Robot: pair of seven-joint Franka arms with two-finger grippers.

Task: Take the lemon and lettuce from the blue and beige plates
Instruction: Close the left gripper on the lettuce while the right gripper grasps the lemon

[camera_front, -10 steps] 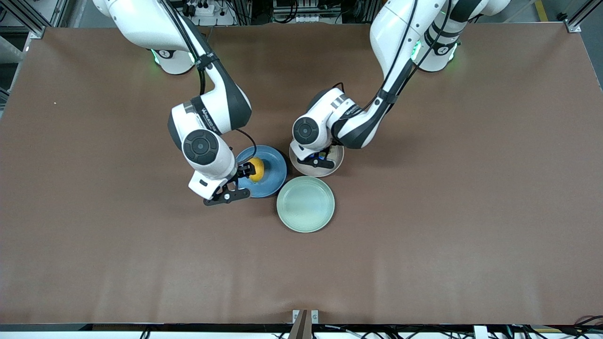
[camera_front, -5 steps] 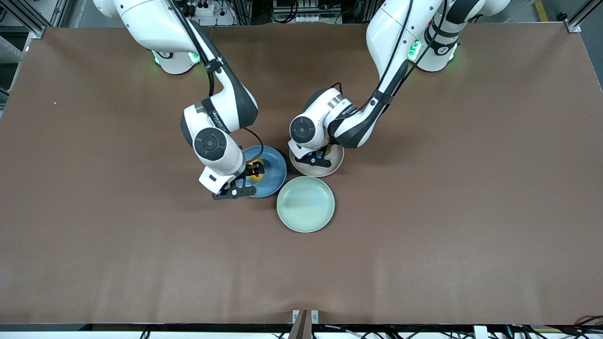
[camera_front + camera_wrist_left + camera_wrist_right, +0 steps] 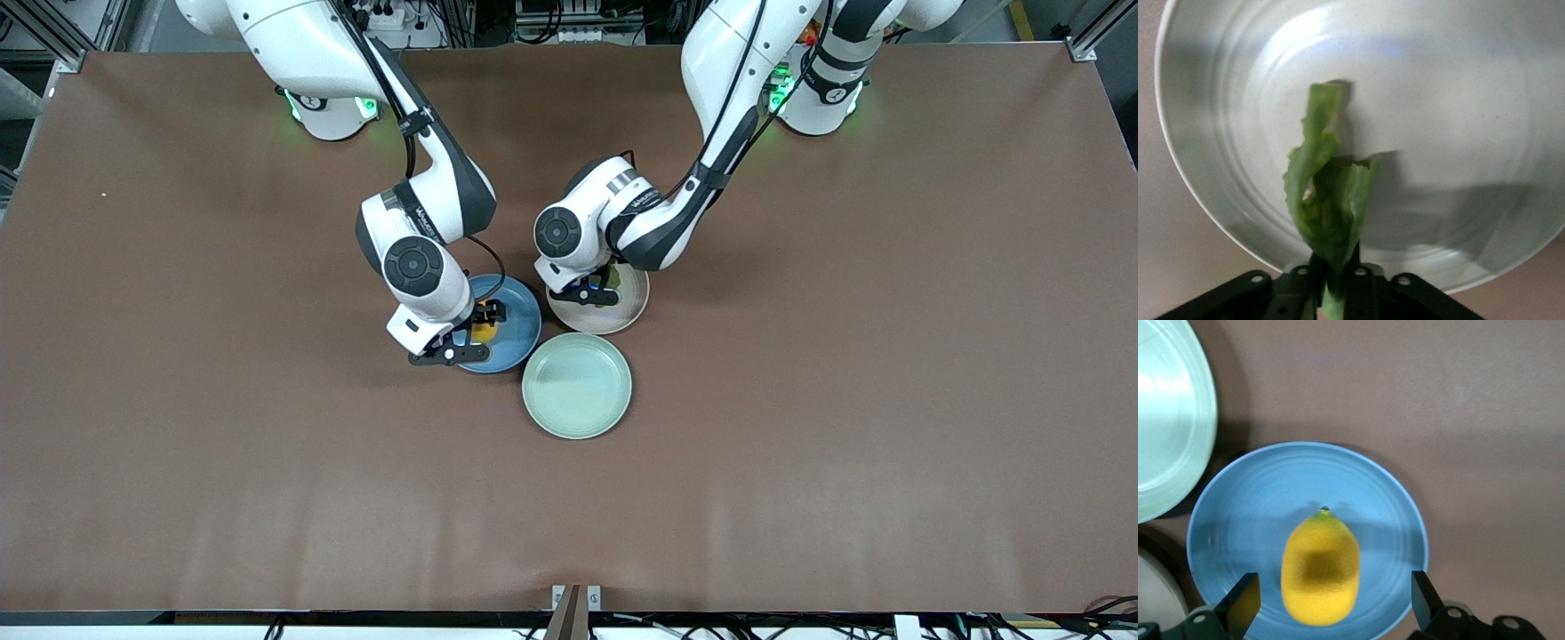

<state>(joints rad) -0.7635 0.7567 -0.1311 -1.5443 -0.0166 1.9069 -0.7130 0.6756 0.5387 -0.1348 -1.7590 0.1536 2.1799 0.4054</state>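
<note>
The lemon [image 3: 1320, 570] lies on the blue plate [image 3: 1238, 520]; in the front view the lemon [image 3: 484, 332] is partly hidden by the right hand. My right gripper [image 3: 1331, 610] is open, one finger on each side of the lemon, not touching it, and sits low over the blue plate [image 3: 523, 322] in the front view [image 3: 471, 335]. My left gripper [image 3: 1335, 287] is shut on the stem end of the lettuce [image 3: 1328, 200], a wrinkled green leaf, and holds it over the beige plate [image 3: 1458, 100]. In the front view the left gripper [image 3: 593, 292] is over the beige plate [image 3: 616, 316].
The pale mint-green plate [image 3: 539, 402] stands nearer to the front camera, touching both other plates; its rim also shows in the right wrist view [image 3: 1168, 420]. Bare brown table surrounds the three plates.
My right gripper has moved in over the blue plate so its fingers now flank the lemon. My left gripper, with the lettuce, has shifted slightly toward the robots' bases.
</note>
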